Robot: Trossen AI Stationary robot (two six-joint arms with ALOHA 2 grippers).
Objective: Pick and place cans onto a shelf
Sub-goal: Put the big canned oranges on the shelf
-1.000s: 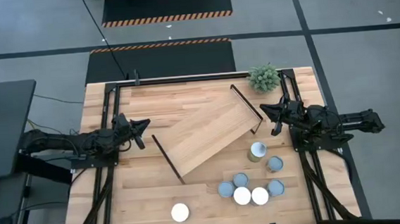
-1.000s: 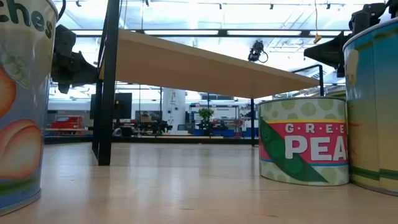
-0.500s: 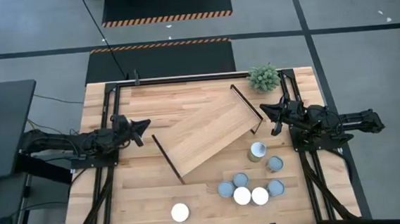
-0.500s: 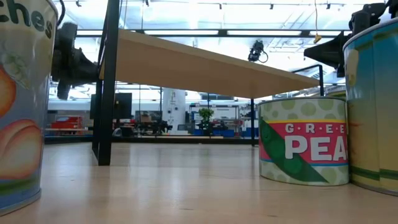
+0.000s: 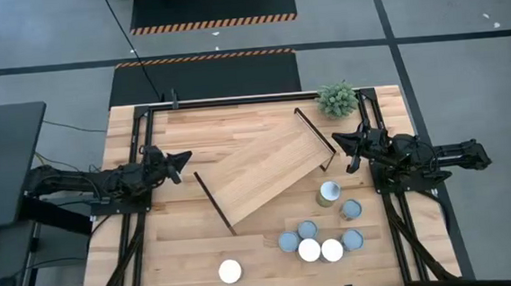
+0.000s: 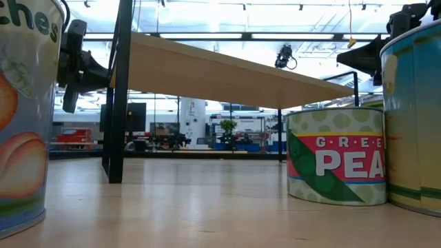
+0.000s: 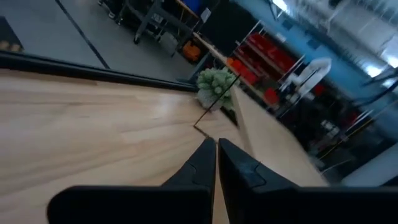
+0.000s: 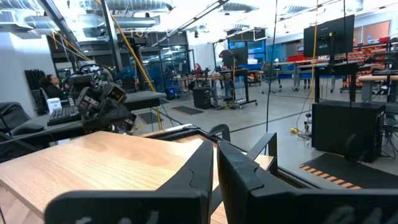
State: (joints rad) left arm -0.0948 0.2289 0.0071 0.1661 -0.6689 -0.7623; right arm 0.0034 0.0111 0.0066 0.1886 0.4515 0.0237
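The light-wood shelf (image 5: 262, 170) stands askew mid-table on its black end rails (image 6: 117, 89). Several cans stand on the table at the near right: one with olive-gold sides (image 5: 329, 192), a cluster (image 5: 320, 243) with grey and white tops, and a lone white-topped can (image 5: 230, 271) nearer the left. The low view shows a peach can (image 6: 21, 117) and a green pea can (image 6: 337, 155) close up. My left gripper (image 5: 182, 156) is shut and empty, left of the shelf. My right gripper (image 5: 336, 143) is shut and empty, by the shelf's right rail.
A small green plant (image 5: 337, 98) stands at the far right corner. Black frame rails (image 5: 234, 99) run along the table's far edge and down both sides. Bare wood lies between the shelf and the lone can at the near left.
My left gripper has rolled about its wrist and risen slightly, staying shut. The shelf and the cans have stayed where they were.
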